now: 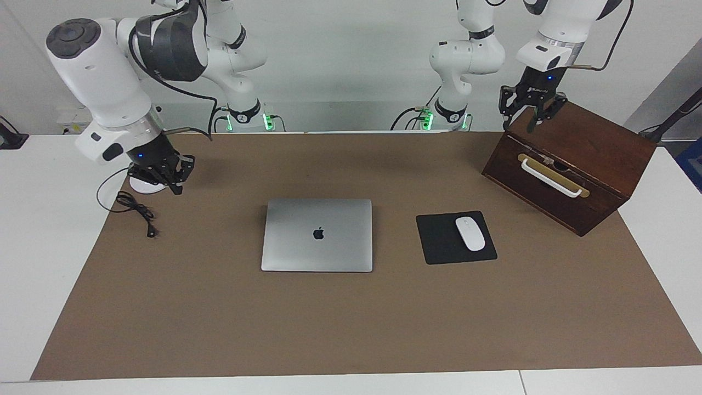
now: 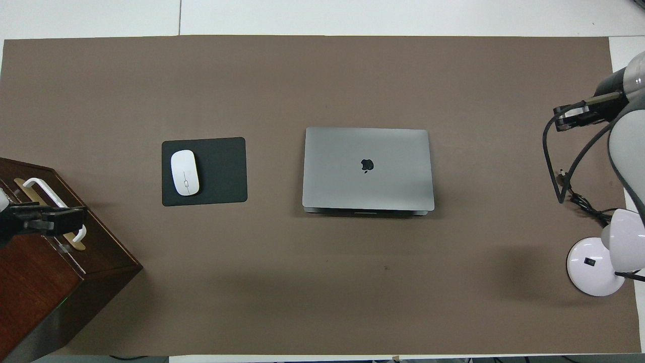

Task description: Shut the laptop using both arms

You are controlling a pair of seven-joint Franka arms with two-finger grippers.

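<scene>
- Even, bright light from overhead floods the brown mat (image 1: pixel 351 318); no harsh glare anywhere.
- The laptop (image 1: pixel 317 235) lid shows a soft sheen, lighter toward one edge in the overhead view.
- Shadows are faint and diffuse: a thin dark line hugs the laptop's edge, and blurry patches lie on the mat by the wooden box (image 1: pixel 570 164).
- Both views are sharp across the middle.
- The arm at the overhead view's edge looks soft, out of focus.

one laptop (image 1: pixel 317 235), one mouse (image 1: pixel 470 233), one mouse pad (image 1: pixel 439 241), one wooden box (image 1: pixel 576 164), two grippers.
</scene>
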